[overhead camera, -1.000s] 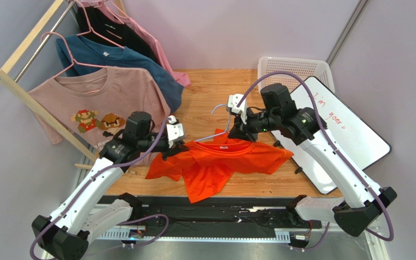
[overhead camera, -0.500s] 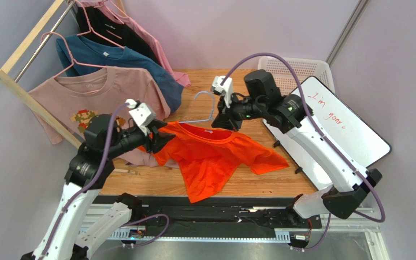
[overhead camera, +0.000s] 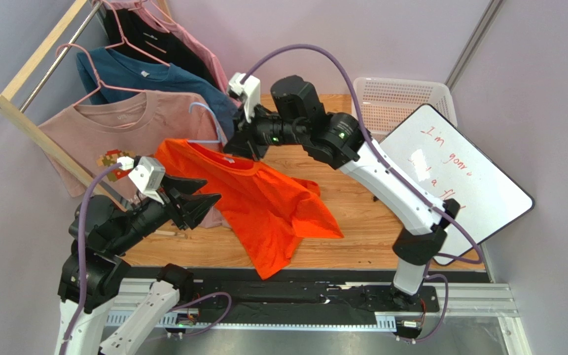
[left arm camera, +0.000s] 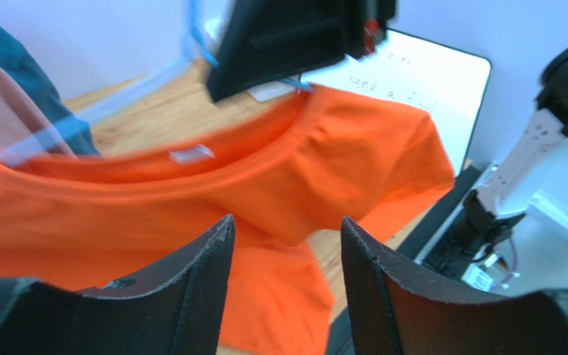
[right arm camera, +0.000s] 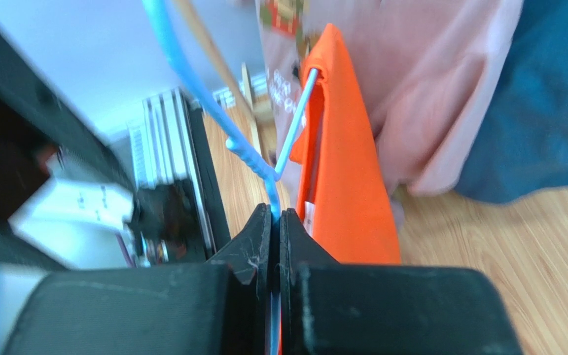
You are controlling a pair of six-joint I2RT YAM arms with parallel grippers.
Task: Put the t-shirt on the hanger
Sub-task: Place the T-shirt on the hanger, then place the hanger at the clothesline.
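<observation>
The orange t-shirt [overhead camera: 265, 203] hangs off the table on the light-blue hanger [overhead camera: 219, 132], its hem trailing toward the near edge. My right gripper [overhead camera: 241, 146] is shut on the hanger's wire just below the hook, at the collar. In the right wrist view the jaws [right arm camera: 276, 213] pinch the blue wire [right arm camera: 191, 81] beside the shirt [right arm camera: 346, 170]. My left gripper [overhead camera: 209, 191] is open and empty, just left of the shirt's lower shoulder. In the left wrist view its fingers [left arm camera: 287, 220] frame the shirt [left arm camera: 316, 170] and the white neck label [left arm camera: 191, 154].
A wooden clothes rack [overhead camera: 39, 140] at the left holds the dusty-pink printed shirt [overhead camera: 109, 129], a dark teal shirt [overhead camera: 161, 81] and pink hangers [overhead camera: 91, 70]. A white basket [overhead camera: 405, 95] stands at the back right. A whiteboard [overhead camera: 454, 181] leans at the right.
My right arm has carried the hanger and shirt up off the table and left toward the rack. My left arm has drawn back to the left and its jaws now stand open.
</observation>
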